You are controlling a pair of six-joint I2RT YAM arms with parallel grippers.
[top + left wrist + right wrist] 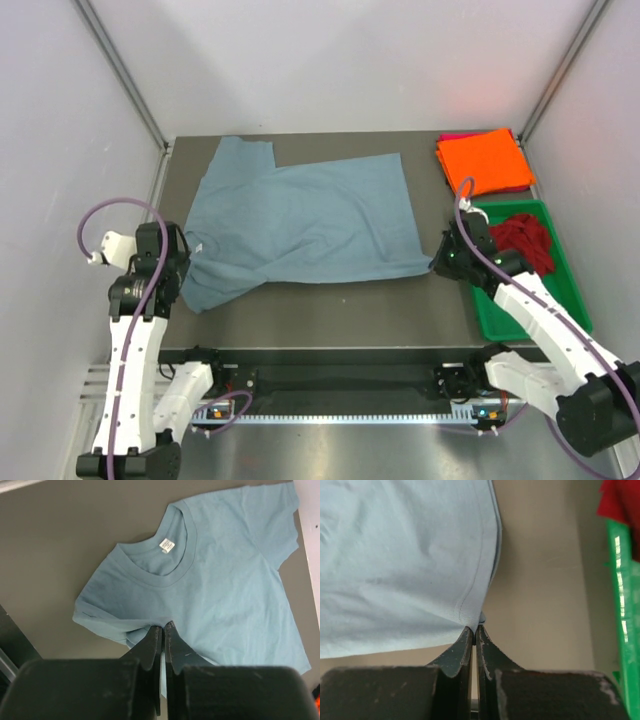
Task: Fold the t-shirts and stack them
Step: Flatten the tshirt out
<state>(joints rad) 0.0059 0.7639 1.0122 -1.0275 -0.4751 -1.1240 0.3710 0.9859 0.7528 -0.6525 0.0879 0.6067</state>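
The blue shirt lies spread mid-way on the bench. The left gripper pinches its 9 o'clock edge, the right gripper its 3 o'clock hem corner. The orange shirt sits folded at 1 o'clock.

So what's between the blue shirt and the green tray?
A bare strip of table, seen in the right wrist view; the top view also shows the right gripper there, pinching the shirt's corner.

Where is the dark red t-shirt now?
In the top view, the dark red t-shirt lies crumpled in the green tray at the right, just nearer than the folded orange t-shirt.
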